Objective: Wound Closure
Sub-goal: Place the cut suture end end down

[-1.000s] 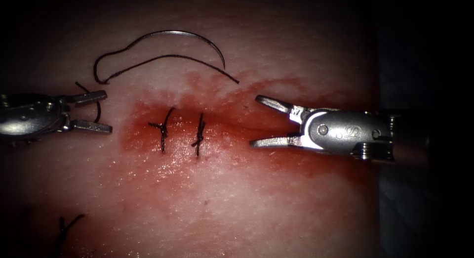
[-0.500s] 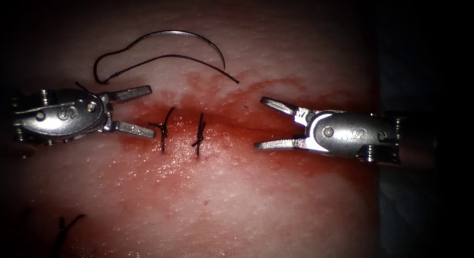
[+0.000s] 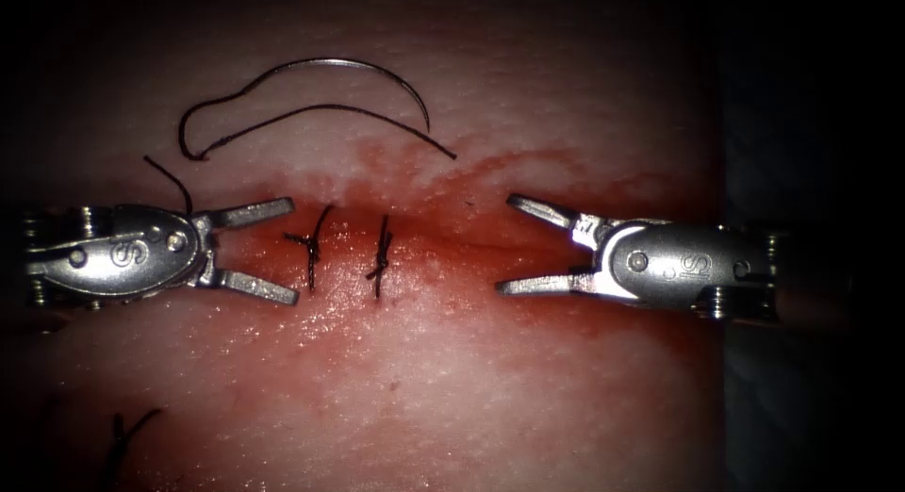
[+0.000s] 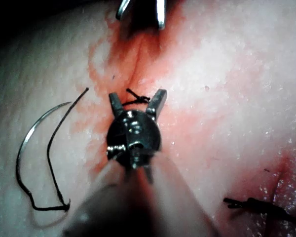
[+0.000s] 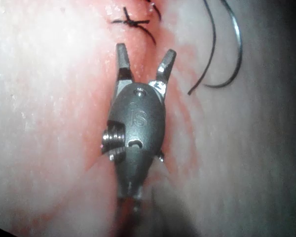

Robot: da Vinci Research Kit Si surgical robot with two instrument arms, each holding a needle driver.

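The curved needle (image 3: 349, 62) lies free on the tissue (image 3: 452, 388) beyond the cut, not in the tissue and held by neither tool. Its thread (image 3: 320, 107) loops beside it and ends loose. Two tied stitches (image 3: 311, 247) (image 3: 380, 256) cross the cut (image 3: 443, 239). My left tool (image 3: 294, 252) stands open just left of the first stitch, holding nothing. My right tool (image 3: 502, 243) is open to the right of the stitches, also holding nothing. In the left wrist view my left tool (image 4: 138, 101) frames a stitch knot (image 4: 137, 98), with the needle (image 4: 22, 148) off to one side. In the right wrist view my right tool (image 5: 145, 54) is open short of a stitch (image 5: 130, 22).
Red fluid (image 3: 283, 266) stains the tissue around the cut. A short cut end of thread (image 3: 170, 176) lies by the left tool's wrist. Another stitch (image 3: 127, 431) sits at the near left. The tissue's right edge (image 3: 721, 379) drops into dark.
My left tool has moved right toward the stitches, then dropped slightly, staying open. My right tool has drawn back a little to the right. Needle and thread have not moved.
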